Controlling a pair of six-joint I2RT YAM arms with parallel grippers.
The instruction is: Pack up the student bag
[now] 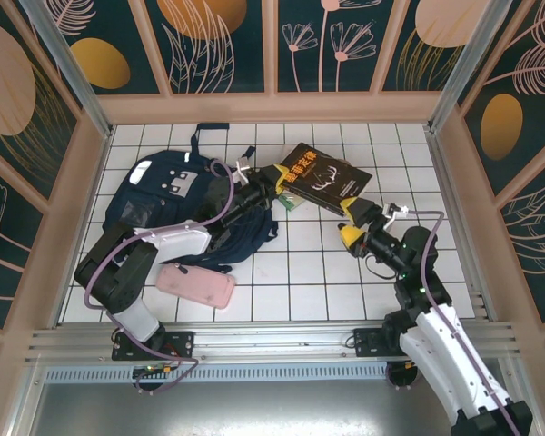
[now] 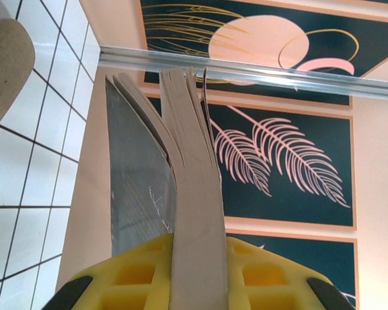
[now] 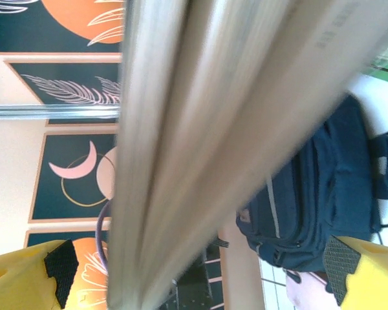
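A glossy black book (image 1: 325, 177) is clamped by the left gripper (image 1: 274, 188); the right gripper (image 1: 351, 216) is spread wide around it. With the navy-blue fabric student bag (image 1: 168, 204) lying at nine o'clock, a handover to the right gripper is judged to be called for next.

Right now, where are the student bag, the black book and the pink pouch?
student bag (image 1: 138, 198): top view, navy fabric on its left side.
black book (image 1: 327, 177): top view, middle of its cover.
pink pouch (image 1: 195, 286): top view, middle of its top face.
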